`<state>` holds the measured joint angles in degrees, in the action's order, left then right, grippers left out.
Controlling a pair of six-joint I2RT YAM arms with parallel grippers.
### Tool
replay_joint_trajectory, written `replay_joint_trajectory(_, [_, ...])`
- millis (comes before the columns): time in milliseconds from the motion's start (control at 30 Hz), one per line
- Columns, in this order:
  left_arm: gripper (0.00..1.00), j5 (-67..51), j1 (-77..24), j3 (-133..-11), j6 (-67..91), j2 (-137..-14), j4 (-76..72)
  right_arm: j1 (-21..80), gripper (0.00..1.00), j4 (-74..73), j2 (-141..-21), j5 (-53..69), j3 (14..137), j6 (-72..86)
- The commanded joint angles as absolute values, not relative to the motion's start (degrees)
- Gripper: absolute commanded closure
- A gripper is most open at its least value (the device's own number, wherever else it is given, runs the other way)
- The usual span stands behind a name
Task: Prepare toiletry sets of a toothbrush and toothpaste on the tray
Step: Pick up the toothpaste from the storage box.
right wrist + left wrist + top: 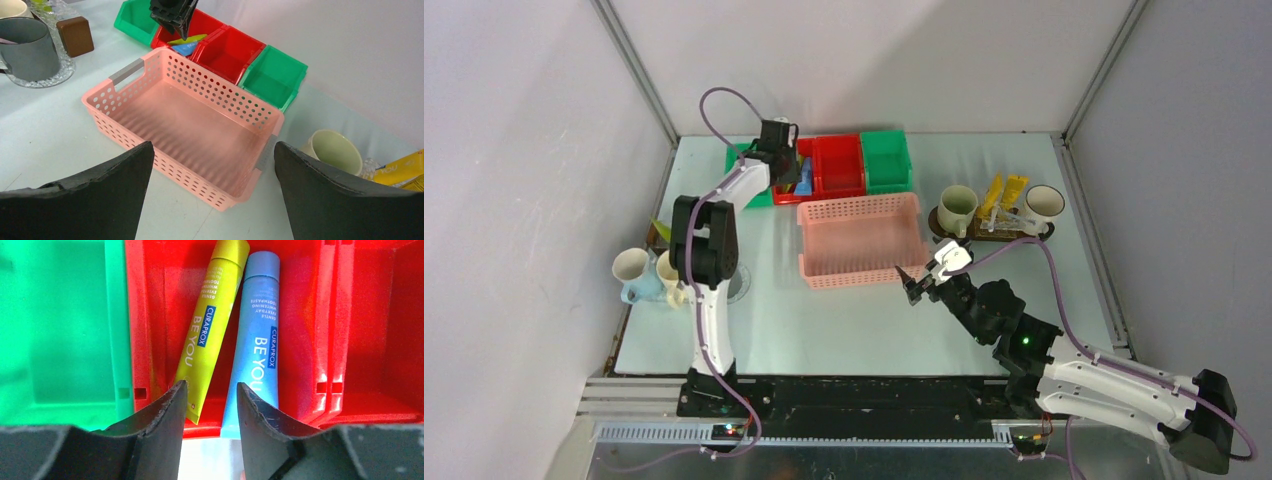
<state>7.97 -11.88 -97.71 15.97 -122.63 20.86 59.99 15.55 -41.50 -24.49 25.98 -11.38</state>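
Table (pixel 824 320), pale, with both arms bolted at its near edge.

1. Tray (pixel 941 228): dark brown board at the far right of the table. It carries a pale green mug (pixel 956 208) at its left end and a white mug (pixel 1044 203) at its right end. Two yellow tubes (pixel 1004 190) and a thin clear brush (pixel 1012 218) sit between the mugs; how they are propped cannot be made out.
2. Pink perforated basket (pixel 861 238): centre of the table, just left of the tray, with nothing in it.
3. Row of bins along the far edge: green, red, red, green. The left-hand red bin (pixel 310 315) holds a yellow Curaprox toothpaste tube (pixel 210 325) and a blue Curaprox toothpaste tube (pixel 257 335). They lie side by side, caps toward the far wall.
4. Left-hand green bin (pixel 60 325): beside that red bin, with a bare floor.
5. Spare mugs at the left edge of the table: a white one (pixel 631 266), a light blue one (pixel 639 292) and a cream one (pixel 667 268), clustered beside the left arm.
6. Left gripper (pixel 210 390): hangs over the near ends of the two tubes in the red bin, its jaws slightly parted and grasping nothing.
7. Right gripper (pixel 212 145): near the basket's near right corner, its jaws spread wide and released, nothing between them.
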Motion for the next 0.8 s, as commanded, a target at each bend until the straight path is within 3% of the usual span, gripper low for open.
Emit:
replay_joint_trajectory(0, [0.54, 8.12, -11.44, -100.89, 15.03, -124.45, 24.40, 60.53, 0.08, 17.79, -41.62, -25.86, 28.47, -11.01])
replay_joint_trajectory(400, [0.65, 7.58, -10.20, -102.79, 16.72, -128.29, 27.92, 61.70, 0.08, 17.97, -41.87, -26.07, 28.47, -11.00])
replay_joint_trajectory(633, [0.93, 6.33, -10.20, -102.95, 16.14, -126.95, 28.17, 62.19, 0.08, 18.37, -42.01, -26.19, 28.48, -12.00])
replay_joint_trajectory(767, [0.99, 6.05, -10.20, -103.51, 14.85, -122.82, 28.75, 62.22, 0.07, 18.57, -41.80, -26.11, 28.48, -13.67])
